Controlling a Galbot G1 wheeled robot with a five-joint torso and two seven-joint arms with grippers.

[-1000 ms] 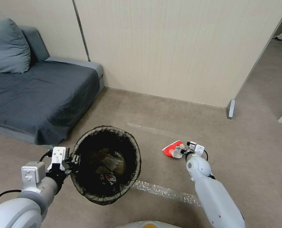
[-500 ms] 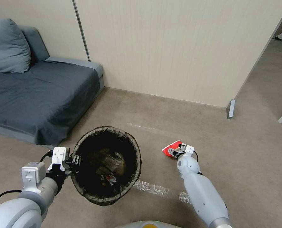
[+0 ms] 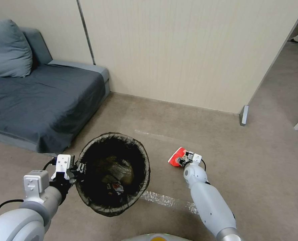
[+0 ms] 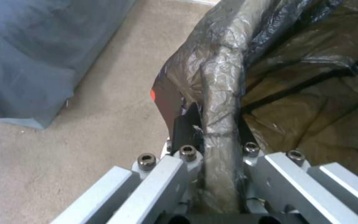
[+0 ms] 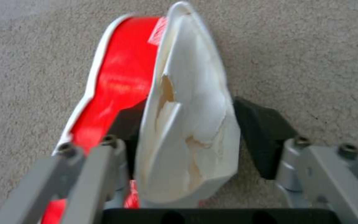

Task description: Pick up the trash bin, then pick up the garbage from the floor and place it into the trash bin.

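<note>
Head view: left end effector (image 3: pixel 78 169) clamped on the lined trash bin (image 3: pixel 113 173) rim; right end effector (image 3: pixel 181 160) at a red-and-white wrapper (image 3: pixel 175 156) on the floor (image 3: pixel 263 167).
Right wrist view: wrapper (image 5: pixel 175 105) between parted fingers (image 5: pixel 262 137), crumpled, torn.

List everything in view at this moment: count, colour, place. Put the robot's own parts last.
Trash bin: one, dark bag liner, held above the floor left of centre, litter inside.
Wrapper: one, red and white, on the carpet right of the bin.
Sofa: one, dark grey, far left by the wall.
Cushion: one, grey-blue, on the sofa.
Wall panel: one, beige, behind.
Floor tape: silvery strip near the bin.
Left tool: clamped on the bin's rim.
Right tool: around the wrapper, one pad apart from it.
</note>
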